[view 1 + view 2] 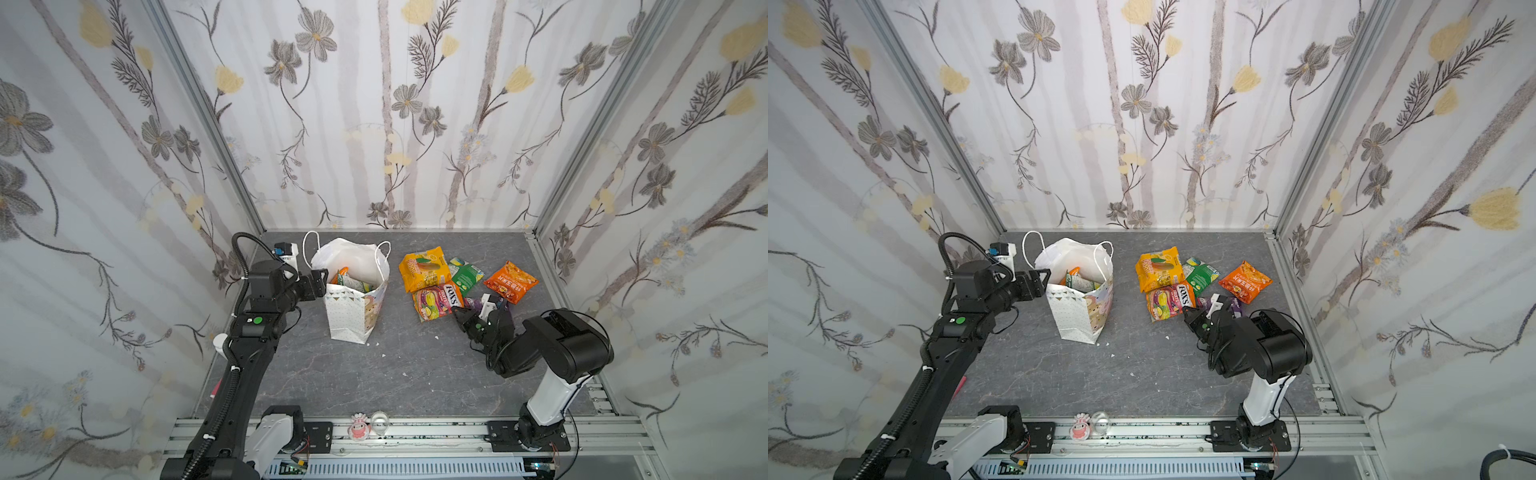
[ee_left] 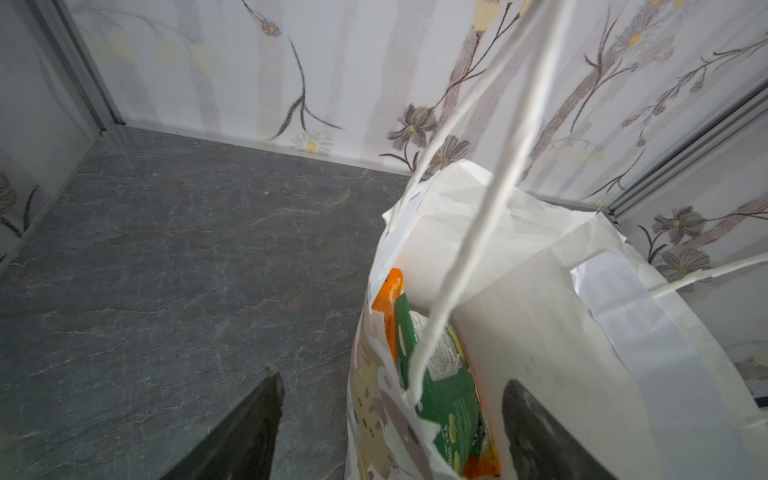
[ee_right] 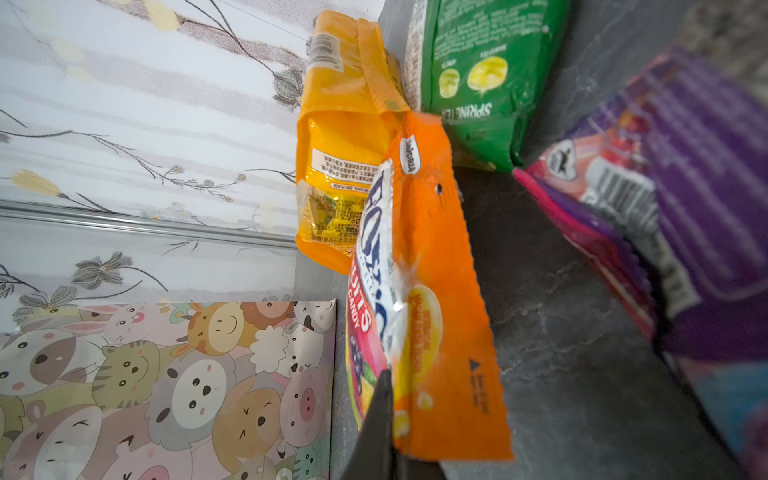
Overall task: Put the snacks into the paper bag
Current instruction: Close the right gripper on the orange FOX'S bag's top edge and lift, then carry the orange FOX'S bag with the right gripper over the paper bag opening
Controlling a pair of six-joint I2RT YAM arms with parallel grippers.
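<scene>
Three walls (image 1: 386, 124) in pale wallpaper with grey and yellow flowers, aluminium posts (image 1: 199, 104) in the back corners. Floor's a dark grey marbled slab (image 1: 374, 374), aluminium rail (image 1: 436, 432) along the bottom of the frame. Lighting's soft, even.

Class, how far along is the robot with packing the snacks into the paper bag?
Done: a green packet and an orange packet sit inside the paper bag, whose rim the open left gripper straddles. In hand: the right gripper is shut on the FOX'S packet. Left: the yellow-orange packet, a second green packet, the orange chip bag and the purple packet lie on the table.
</scene>
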